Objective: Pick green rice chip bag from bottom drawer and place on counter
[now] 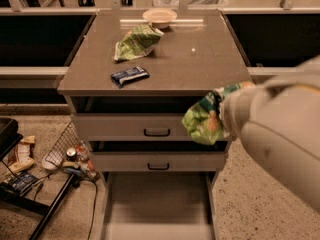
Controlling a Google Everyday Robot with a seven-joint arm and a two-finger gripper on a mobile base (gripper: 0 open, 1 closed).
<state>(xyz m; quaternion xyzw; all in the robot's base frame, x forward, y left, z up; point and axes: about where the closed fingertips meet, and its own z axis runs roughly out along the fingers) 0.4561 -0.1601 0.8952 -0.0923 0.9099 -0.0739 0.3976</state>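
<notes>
1. Camera view, counted: one green rice chip bag [202, 120], one paler green-and-white bag [137, 41], one dark blue wrapper bar [129, 75] and one shallow bowl [159, 17]. The last three lie on the worktop [210, 69].
2. Under the worktop's front edge are two drawer fronts [125, 126] with black handles. Below them is one bottom drawer [157, 204], pulled out.
3. The green rice chip bag hangs in the air just below the worktop's front right corner.
4. The gripper [218, 113] is at the bag's right side, its jaws clamped on the bag. They are mostly hidden by the bag and the pale arm [280, 139], which is cut off at the right edge.
5. Left of the worktop, on the floor, sits a wire basket [65, 144] among clutter that is hard to make out.
</notes>
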